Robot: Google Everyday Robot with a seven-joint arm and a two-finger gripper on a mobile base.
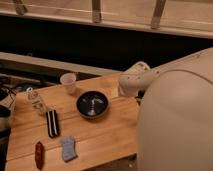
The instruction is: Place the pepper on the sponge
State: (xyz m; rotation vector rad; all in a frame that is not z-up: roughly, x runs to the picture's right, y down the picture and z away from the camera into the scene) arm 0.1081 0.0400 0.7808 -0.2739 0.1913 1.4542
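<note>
The dark red pepper (pixel 39 154) lies on the wooden table (pixel 115 127) near its front left corner, its length running front to back. Just to its right, a small gap away, the light blue-grey sponge (pixel 68 148) lies flat. My white arm (pixel 136 81) reaches in from the right over the table's right edge, far from both. The bulky arm body fills the right of the view, and the gripper shows only in part.
A black oblong with white stripes (pixel 52 123) lies just behind the sponge. A dark bowl (pixel 92 104) sits mid-table, with a pale cup (pixel 68 83) behind it and a small bottle (pixel 36 101) at the left. Beyond the table is a dark drop.
</note>
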